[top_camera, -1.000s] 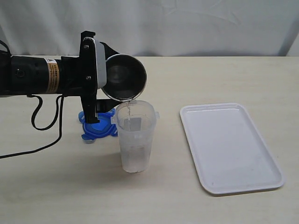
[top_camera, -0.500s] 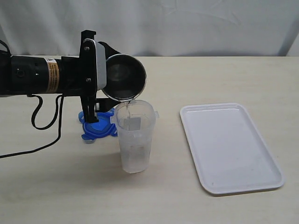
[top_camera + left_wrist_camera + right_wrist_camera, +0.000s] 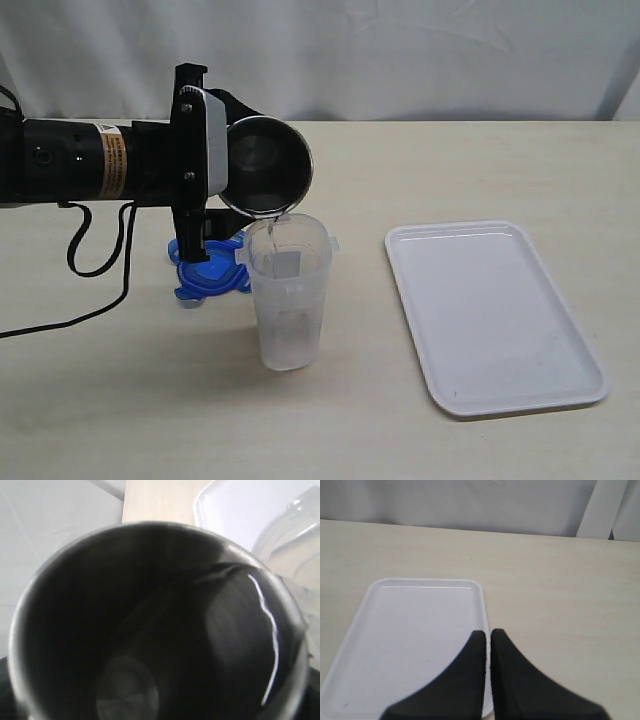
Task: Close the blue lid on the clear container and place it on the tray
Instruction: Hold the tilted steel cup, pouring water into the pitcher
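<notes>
Steel cup is grasped in my left end effector, tipped on its side just above the open container. On the counter, the lid lies at the container's ten o'clock and the tray lies apart at its three o'clock. My right end effector is clenched and empty, facing the tray.

The orange label on the left arm is unreadably small.
</notes>
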You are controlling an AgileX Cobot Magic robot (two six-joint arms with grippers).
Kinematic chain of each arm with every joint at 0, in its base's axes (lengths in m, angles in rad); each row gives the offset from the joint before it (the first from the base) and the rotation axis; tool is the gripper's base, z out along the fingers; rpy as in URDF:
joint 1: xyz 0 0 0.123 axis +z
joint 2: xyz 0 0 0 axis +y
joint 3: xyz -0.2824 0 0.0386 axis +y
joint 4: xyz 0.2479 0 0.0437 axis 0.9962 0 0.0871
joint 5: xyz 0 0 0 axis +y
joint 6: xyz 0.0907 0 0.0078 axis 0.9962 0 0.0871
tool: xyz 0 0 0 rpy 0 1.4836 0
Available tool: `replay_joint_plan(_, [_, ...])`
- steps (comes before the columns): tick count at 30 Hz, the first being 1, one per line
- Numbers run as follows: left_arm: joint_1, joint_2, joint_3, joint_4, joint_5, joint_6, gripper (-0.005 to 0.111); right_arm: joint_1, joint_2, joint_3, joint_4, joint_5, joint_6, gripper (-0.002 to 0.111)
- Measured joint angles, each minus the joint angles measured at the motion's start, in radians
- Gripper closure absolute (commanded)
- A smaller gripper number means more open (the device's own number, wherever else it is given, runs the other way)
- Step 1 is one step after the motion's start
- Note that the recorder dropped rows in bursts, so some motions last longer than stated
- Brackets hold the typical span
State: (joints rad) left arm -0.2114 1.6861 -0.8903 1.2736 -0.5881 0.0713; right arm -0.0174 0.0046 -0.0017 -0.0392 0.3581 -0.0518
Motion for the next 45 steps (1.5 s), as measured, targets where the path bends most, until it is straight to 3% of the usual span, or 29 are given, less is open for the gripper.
replay_joint_plan(45, [0.0, 0.0, 0.0, -0.028, 0.0, 0.034, 0.107, 0.0, 0.0, 0.0, 0.0, 0.0, 0.0, 0.104])
